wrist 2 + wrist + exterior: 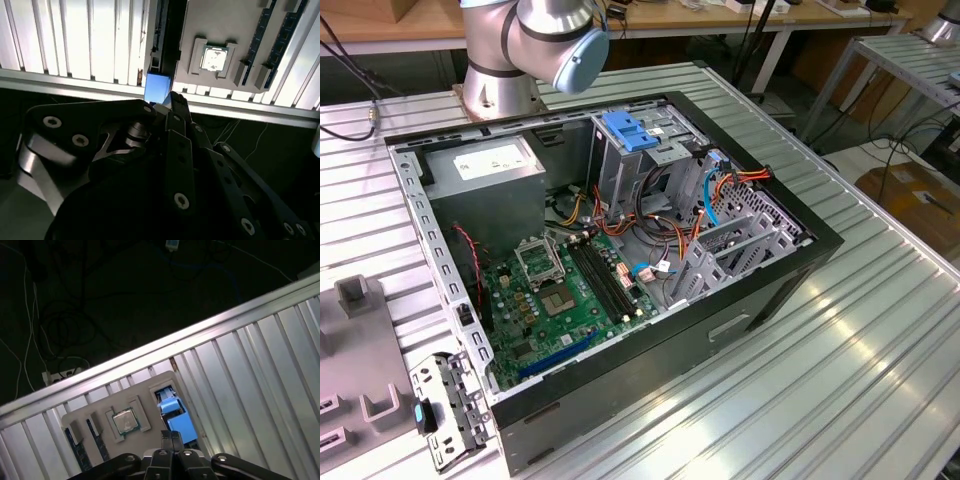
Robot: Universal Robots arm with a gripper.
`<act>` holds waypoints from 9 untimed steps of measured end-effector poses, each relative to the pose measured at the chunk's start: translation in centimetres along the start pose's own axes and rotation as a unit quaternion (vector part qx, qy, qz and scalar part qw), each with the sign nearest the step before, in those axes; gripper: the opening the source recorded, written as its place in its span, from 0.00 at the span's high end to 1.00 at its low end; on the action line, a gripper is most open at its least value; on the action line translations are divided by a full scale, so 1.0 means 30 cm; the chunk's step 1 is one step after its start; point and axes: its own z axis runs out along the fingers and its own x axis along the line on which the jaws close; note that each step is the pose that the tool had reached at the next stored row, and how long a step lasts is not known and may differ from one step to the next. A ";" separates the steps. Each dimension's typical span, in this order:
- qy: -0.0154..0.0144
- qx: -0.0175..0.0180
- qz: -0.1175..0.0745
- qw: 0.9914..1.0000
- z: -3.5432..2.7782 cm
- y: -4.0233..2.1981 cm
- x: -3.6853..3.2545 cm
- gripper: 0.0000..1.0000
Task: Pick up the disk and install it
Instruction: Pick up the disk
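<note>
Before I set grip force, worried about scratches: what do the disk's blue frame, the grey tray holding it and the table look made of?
The disk: its blue frame looks like moulded plastic, smooth, evenly coloured, with a faint sheen. The grey tray: flat matte surface, probably plastic, not certain. The table: ribbed bare metal, likely aluminium, with bright streaky reflections.

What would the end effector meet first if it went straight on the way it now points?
Probably the disk, blue-railed, in its slot of the grey tray, just beyond the end effector in the first wrist view; how far off it lies is unclear.
</note>
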 end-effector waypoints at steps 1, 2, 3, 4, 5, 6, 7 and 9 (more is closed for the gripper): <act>-0.002 0.004 -0.006 1.000 0.003 0.002 -0.004 0.89; -0.002 0.005 -0.011 1.000 0.004 0.003 -0.006 0.89; -0.002 0.005 -0.018 1.000 0.005 0.003 -0.007 0.89; -0.002 0.005 -0.025 1.000 0.006 0.003 -0.008 0.89; -0.002 0.005 -0.035 0.999 0.007 0.003 -0.008 0.89; -0.003 0.005 -0.044 0.999 0.008 0.003 -0.008 0.89; -0.003 0.005 -0.055 0.998 0.010 0.003 -0.008 0.87; -0.003 0.005 -0.072 0.997 0.013 0.003 -0.008 0.82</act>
